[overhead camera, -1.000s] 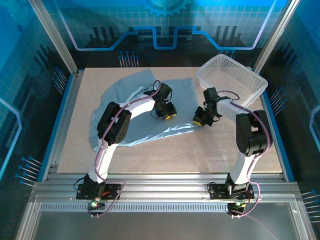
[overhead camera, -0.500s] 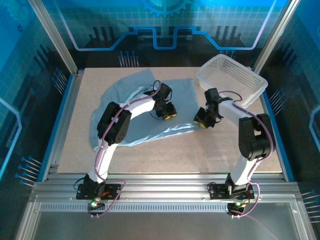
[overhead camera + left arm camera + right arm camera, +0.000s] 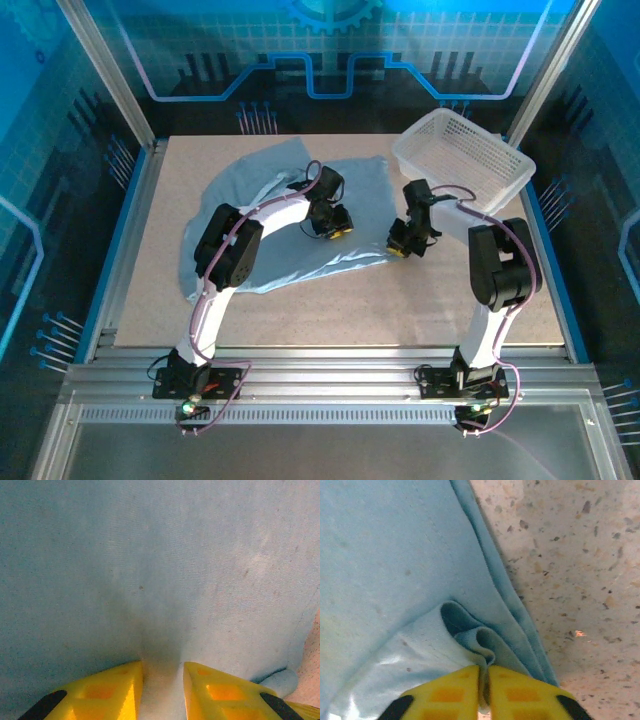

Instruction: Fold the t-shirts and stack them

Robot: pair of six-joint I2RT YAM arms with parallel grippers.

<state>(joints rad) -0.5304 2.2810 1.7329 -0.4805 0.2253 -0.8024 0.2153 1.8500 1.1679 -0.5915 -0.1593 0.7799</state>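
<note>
One pale grey-blue thin t-shirt (image 3: 280,215) lies rumpled on the speckled beige table (image 3: 330,300), long axis from near-left to far-right. Left gripper (image 3: 161,690) presses on its middle, fingers slightly apart with cloth between. Right gripper (image 3: 484,690) is pinched closed on the shirt's right edge fold. One white plastic lattice basket (image 3: 465,160) sits far right.

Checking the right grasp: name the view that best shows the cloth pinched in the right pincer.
Right wrist: the right pincer is shut on a bunched fold of the t-shirt. The top view shows that pincer at the shirt's edge; the left wrist view shows flat cloth.
</note>
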